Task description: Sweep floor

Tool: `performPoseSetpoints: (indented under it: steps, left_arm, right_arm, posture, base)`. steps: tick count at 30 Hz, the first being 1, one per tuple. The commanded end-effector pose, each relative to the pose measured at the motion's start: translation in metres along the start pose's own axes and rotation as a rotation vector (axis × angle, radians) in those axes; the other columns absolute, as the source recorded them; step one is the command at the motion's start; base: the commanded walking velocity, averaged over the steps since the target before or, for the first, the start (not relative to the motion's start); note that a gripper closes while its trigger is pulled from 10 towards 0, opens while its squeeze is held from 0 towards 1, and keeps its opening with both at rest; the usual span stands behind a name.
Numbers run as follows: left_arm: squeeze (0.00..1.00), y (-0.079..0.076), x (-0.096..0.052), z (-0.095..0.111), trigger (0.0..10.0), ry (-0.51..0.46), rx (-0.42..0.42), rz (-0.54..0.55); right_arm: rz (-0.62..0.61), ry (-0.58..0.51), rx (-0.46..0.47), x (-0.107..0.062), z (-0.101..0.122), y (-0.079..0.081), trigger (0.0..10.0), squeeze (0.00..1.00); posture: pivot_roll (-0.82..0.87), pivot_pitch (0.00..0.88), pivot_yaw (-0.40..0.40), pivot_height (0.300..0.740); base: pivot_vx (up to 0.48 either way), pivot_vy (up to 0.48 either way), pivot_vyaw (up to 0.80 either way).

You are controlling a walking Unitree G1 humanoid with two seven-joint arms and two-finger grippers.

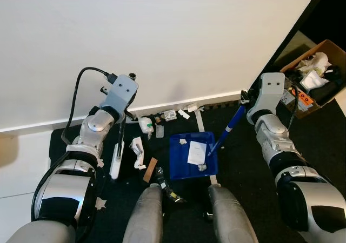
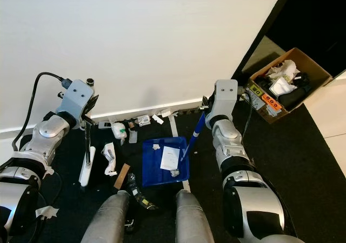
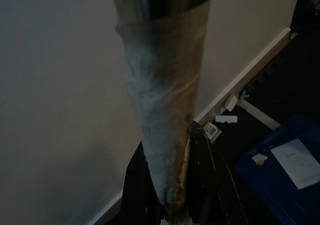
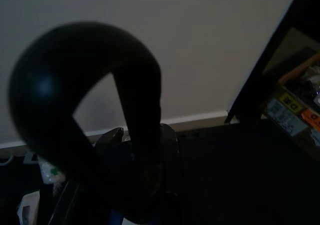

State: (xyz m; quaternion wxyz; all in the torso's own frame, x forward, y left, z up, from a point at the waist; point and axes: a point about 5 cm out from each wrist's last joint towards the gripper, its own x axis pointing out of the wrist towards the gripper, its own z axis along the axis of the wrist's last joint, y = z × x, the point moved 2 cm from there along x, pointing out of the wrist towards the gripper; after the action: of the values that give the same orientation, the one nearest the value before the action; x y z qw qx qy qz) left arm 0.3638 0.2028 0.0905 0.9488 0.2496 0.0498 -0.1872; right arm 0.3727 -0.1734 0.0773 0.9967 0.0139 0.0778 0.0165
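Ahead of my knees (image 1: 146, 213) the blue dustpan (image 1: 192, 155) lies flat on the floor, my right jaws clamping its handle (image 1: 230, 128); left jaws clamp the broom (image 1: 117, 151), ready for litter (image 1: 138, 152).

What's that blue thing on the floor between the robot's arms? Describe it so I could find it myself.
Start at the white wall's baseboard and look down onto the dark floor in front of the robot's knees. There lies a flat blue dustpan with a long blue handle rising toward the right gripper. It alone is bright blue, and it holds a sheet of paper.

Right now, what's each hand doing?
Left hand: closed on the broom handle.
Right hand: closed on the blue dustpan's handle.
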Motion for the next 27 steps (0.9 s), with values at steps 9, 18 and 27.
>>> performPoseSetpoints:
  steps: [9,18,27]
  left_arm:
    - [0.0,0.01,-0.007,-0.006,10.0,0.019,0.033,0.017]
    - [0.0,0.009,-0.01,-0.011,10.0,0.029,0.017,0.025]
    - [0.0,0.01,-0.011,-0.012,10.0,0.037,0.026,0.028]
  right_arm:
    - [0.094,-0.109,0.006,0.002,0.016,0.028,10.0,0.0]
    - [0.172,-0.083,-0.072,-0.003,0.004,0.04,10.0,0.0]
    - [0.186,-0.079,-0.16,-0.002,0.007,0.036,10.0,0.0]
  posture:
    - [0.01,0.217,0.003,0.74]
    - [0.0,0.213,-0.003,0.74]
    - [0.0,0.213,0.0,0.74]
  base:
    - [0.0,0.0,0.0]
    - [0.0,0.0,0.0]
    - [0.0,0.0,0.0]
